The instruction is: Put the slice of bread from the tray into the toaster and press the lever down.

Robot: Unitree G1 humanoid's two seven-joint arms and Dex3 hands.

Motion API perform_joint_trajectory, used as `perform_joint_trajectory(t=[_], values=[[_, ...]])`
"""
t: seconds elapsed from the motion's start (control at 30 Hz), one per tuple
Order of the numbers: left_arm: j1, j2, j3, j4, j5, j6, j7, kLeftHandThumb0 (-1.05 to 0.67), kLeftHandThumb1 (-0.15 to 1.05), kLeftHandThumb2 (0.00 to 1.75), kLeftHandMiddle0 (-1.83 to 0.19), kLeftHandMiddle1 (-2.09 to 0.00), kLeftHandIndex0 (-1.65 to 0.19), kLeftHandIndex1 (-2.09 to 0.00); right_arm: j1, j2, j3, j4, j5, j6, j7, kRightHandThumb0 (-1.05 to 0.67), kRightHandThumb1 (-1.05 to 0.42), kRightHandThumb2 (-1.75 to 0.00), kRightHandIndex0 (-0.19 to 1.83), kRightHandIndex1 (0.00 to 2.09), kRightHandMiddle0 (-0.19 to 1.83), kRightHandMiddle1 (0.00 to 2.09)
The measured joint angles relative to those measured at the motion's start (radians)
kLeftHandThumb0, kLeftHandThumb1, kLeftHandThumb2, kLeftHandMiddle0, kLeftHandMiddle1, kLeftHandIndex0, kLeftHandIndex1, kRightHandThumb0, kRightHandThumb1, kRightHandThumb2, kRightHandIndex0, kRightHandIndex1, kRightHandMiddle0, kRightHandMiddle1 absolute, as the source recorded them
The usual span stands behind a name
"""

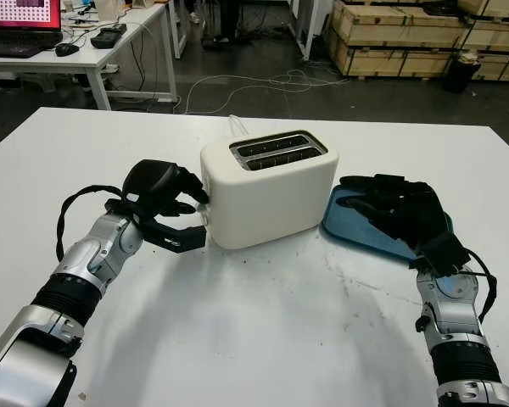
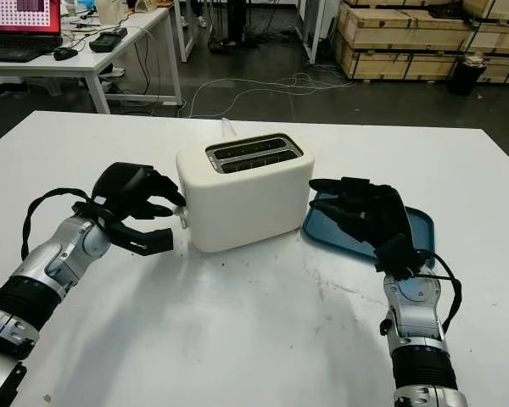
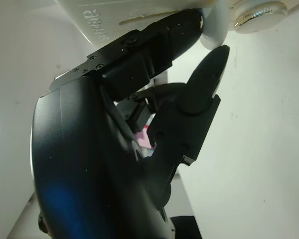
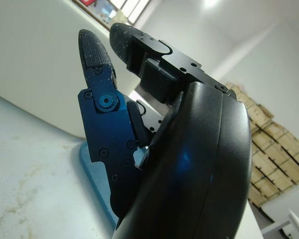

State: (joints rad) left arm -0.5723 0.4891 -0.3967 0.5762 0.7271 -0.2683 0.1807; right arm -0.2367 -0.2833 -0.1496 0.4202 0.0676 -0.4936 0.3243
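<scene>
A white two-slot toaster (image 1: 271,199) stands mid-table, its slots (image 1: 277,150) dark; I cannot tell what is inside them. My left hand (image 1: 199,216) is at the toaster's left end, open. One of its fingers (image 3: 164,37) lies on top of the white lever (image 3: 214,32) and the thumb (image 3: 204,74) sits just below it. A round dial (image 3: 256,10) is beside the lever. To the right of the toaster lies the blue tray (image 2: 416,222). My right hand (image 1: 365,199) hovers over it, open and holding nothing.
The white table (image 1: 280,339) has free room in front of the toaster. The toaster's cord (image 1: 236,125) runs off behind it. Beyond the table are a desk with a laptop (image 1: 21,25), floor cables (image 1: 271,85) and wooden crates (image 1: 407,34).
</scene>
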Motion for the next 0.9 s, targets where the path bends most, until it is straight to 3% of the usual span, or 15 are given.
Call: perform_joint_trajectory(t=[0.27, 0.43, 0.53, 0.67, 0.77, 0.9], values=[[-0.003, 0.0, -0.005, -0.003, 0.0, 0.0, 0.005, -0.23, 0.89, 0.0, -0.72, -1.46, -1.18, -0.01, 0.0, 0.0, 0.001, 0.0, 0.0, 0.0, 0.0, -0.59, -0.89, 0.0, 1.16, 0.15, 1.09, 0.0], [-0.002, 0.017, -0.01, -0.041, 0.0, 0.0, -0.024, -0.26, 0.88, 0.0, -0.77, -1.25, -1.2, -0.02, 0.0, 0.0, 0.002, 0.0, 0.0, 0.0, 0.0, -0.59, -0.89, 0.0, 1.17, 0.16, 1.09, 0.0], [-0.016, 0.034, -0.015, -0.078, -0.004, 0.0, -0.094, -0.26, 0.87, 0.0, -0.73, -1.52, -1.18, -0.01, 0.0, 0.0, 0.002, 0.001, 0.001, 0.0, 0.002, -0.59, -0.89, 0.0, 1.17, 0.16, 1.09, 0.0], [-0.023, 0.038, -0.006, -0.096, -0.024, 0.007, -0.131, -0.24, 0.88, 0.01, -0.7, -1.65, -1.19, -0.02, 0.0, 0.0, 0.003, 0.009, 0.001, 0.0, 0.002, -0.58, -0.89, 0.0, 1.17, 0.17, 1.09, 0.0], [-0.031, 0.01, 0.004, -0.022, -0.034, 0.005, -0.058, -0.23, 0.87, 0.01, -0.79, -1.1, -1.2, -0.02, 0.0, 0.001, 0.003, 0.009, 0.0, 0.0, 0.002, -0.58, -0.88, 0.0, 1.17, 0.18, 1.1, 0.0], [-0.067, -0.053, 0.006, 0.124, -0.057, 0.006, 0.045, -0.28, 0.91, 0.01, -0.74, -1.08, -1.14, 0.0, 0.0, 0.0, 0.002, 0.009, 0.0, 0.0, 0.002, -0.59, -0.89, 0.0, 1.16, 0.18, 1.1, 0.0]])
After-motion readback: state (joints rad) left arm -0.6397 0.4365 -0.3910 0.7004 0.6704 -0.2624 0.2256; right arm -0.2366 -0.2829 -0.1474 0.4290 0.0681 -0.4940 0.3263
